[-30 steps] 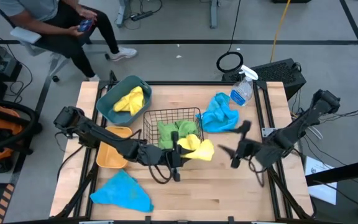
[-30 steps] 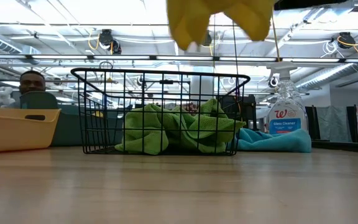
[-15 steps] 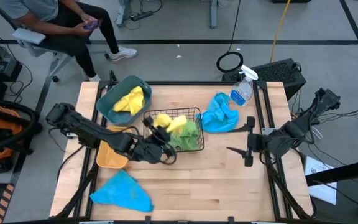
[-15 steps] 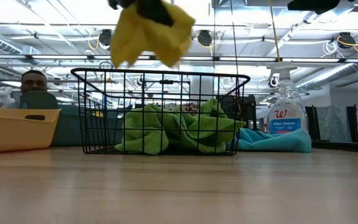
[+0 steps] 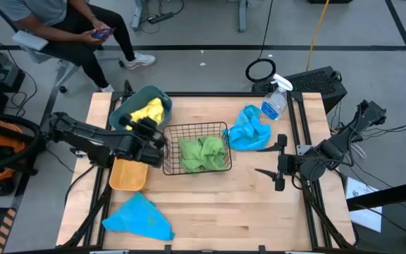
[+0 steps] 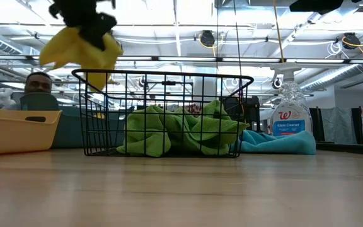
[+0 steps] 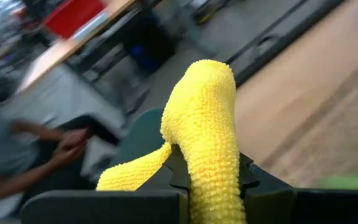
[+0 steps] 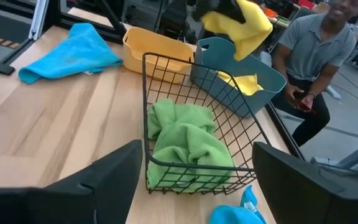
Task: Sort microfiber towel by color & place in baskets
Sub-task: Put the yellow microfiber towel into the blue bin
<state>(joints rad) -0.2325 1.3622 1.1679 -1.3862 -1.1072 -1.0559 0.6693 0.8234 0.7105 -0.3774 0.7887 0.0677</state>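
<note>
Item: fuzzy yellow microfiber towel (image 7: 204, 137), pinched in our left gripper (image 5: 149, 130), hanging above the teal plastic rectangular tub (image 5: 124, 113) that already holds a yellow cloth. We judge the drop wants the towel centred over the tub, clear of the black wire-grid basket (image 5: 196, 128) of green cloths and the shallow yellow-orange bin (image 5: 127, 176). Right gripper (image 5: 279, 163) waits at the table's right edge, fingers spread, empty.

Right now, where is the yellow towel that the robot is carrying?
In the high view the yellow towel hangs in the left pincer, in the air over the teal tub.
</note>
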